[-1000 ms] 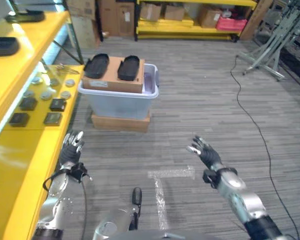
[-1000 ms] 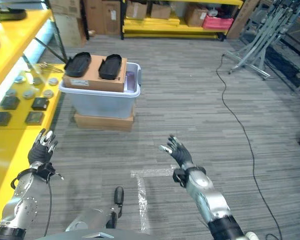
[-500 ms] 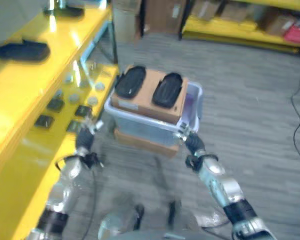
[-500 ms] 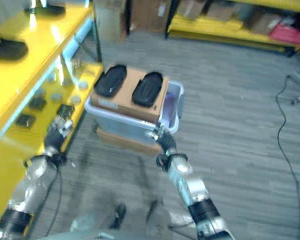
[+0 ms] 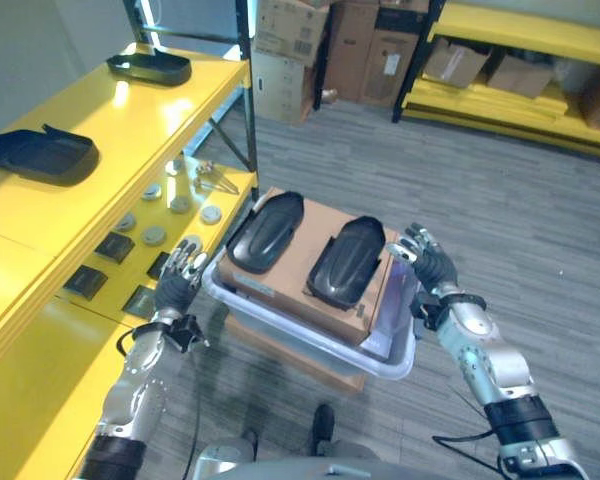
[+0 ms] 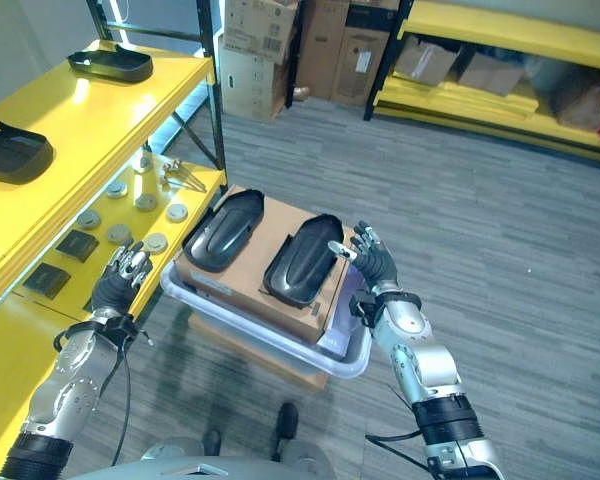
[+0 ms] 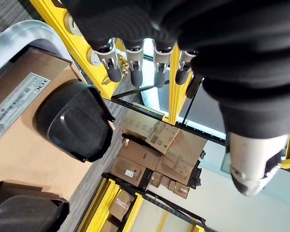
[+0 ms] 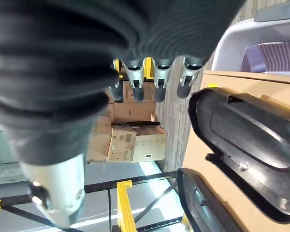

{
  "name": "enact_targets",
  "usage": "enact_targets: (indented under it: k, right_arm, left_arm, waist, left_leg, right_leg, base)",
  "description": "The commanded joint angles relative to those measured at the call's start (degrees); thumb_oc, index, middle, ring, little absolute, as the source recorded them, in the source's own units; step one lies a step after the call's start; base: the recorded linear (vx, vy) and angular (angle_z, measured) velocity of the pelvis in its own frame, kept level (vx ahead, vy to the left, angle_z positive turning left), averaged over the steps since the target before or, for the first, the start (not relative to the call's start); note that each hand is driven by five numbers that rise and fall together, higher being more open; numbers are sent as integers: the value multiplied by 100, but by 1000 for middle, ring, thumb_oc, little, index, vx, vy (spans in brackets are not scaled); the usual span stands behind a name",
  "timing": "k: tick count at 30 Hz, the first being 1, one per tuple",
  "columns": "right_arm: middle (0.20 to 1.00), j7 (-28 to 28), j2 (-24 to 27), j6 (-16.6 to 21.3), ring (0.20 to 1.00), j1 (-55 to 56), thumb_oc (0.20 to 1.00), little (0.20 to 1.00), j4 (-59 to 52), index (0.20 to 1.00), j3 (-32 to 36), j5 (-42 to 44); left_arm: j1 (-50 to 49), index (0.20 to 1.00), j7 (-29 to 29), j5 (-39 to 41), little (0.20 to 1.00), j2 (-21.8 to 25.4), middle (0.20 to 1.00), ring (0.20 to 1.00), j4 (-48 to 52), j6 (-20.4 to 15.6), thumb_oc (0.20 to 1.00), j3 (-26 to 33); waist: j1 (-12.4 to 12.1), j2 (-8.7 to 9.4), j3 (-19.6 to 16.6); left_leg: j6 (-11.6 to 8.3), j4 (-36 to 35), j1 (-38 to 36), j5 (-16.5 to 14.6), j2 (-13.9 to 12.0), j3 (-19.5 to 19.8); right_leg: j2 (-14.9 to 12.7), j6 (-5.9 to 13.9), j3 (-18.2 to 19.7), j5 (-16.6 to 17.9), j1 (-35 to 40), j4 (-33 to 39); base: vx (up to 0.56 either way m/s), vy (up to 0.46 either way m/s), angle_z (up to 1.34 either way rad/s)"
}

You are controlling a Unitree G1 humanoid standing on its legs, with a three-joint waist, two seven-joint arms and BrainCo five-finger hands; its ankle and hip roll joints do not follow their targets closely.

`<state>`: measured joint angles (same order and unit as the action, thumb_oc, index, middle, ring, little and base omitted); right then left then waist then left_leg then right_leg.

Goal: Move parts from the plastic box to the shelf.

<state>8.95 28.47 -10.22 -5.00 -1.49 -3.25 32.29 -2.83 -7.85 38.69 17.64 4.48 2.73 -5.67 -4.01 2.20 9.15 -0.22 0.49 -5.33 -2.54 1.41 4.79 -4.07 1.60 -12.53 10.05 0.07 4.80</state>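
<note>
I see two black moulded parts lying side by side on a flat cardboard box (image 5: 310,265) that sits in the top of the clear plastic box (image 5: 310,340). The left part (image 5: 266,232) lies nearer the yellow shelf (image 5: 100,130); the right part (image 5: 347,261) lies nearer my right robot hand. The plastic box itself rests on another cardboard box (image 5: 290,350) on the grey plank floor (image 5: 500,220), just beside the shelf's front edge.

My left robot hand (image 5: 176,284) hangs at the left rim of the plastic box, between it and the shelf, fingers straight and relaxed, holding nothing. Its wrist view confirms this: the fingers (image 7: 135,67) extend loosely above the left part, apart from it.

My right robot hand (image 6: 372,262) is raised at the right rim of the box, just beside the right part, fingers spread and empty. In its wrist view the fingers (image 8: 154,77) are extended, with both black parts near but not touched.

On the shelf's upper level lie two more black parts, one near (image 5: 42,155) and one far (image 5: 150,67). The lower level carries round metal discs (image 5: 155,235) and dark square pieces (image 5: 113,246). Cardboard boxes (image 5: 325,45) stand in the background.
</note>
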Motion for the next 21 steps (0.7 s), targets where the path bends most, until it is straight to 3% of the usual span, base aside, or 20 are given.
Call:
enact_targets:
  k: [1,10,18,19,21]
  right_arm:
    - [1000,95,84,267,1000,246,1000,1000,-225,1000,239,61]
    - [1000,401,-79,391,1000,196,1000,1000,-110,1000,49,-315]
    - [1000,1481,121,747,1000,71,1000,1000,-45,1000,344,-1494]
    - [1000,1881,311,980,1000,-274,1000,1000,242,1000,440,-1571]
    - [1000,2086,427,960,1000,-585,1000,1000,557,1000,460,-1785]
  left_arm:
    - [66,1000,166,10,1000,184,1000,1000,159,-114,1000,-216]
    - [16,1000,-46,-9,1000,266,1000,1000,244,-78,1000,-102]
    - [31,1000,88,-183,1000,353,1000,1000,306,-203,1000,15]
    - [126,1000,246,-159,1000,448,1000,1000,451,-354,1000,-94]
    - [302,1000,260,-45,1000,466,1000,1000,483,-489,1000,-202]
  waist:
    - [97,-36,-326]
    - [48,-178,-405]
    - [45,-254,-385]
    - [-17,-298,-301]
    - [-48,-359,-184]
  left_leg:
    - [-57,-522,189,550,-191,-778]
    - [-57,-549,300,603,-75,-532]
    - [-44,-549,243,598,-38,-493]
    - [-43,-323,369,551,11,-476]
    - [-44,-22,630,509,55,-449]
  right_leg:
    - [-21,411,-319,-369,106,20]
    - [38,377,-112,-433,81,20]
    - [20,379,-9,-450,181,20]
    - [-54,372,-29,-399,191,20]
    - [-125,357,-63,-364,107,-20]
  base:
    - [0,-3,73]
    - [3,19,0]
    - [109,42,-7]
    - [141,83,0]
    - [70,100,0]
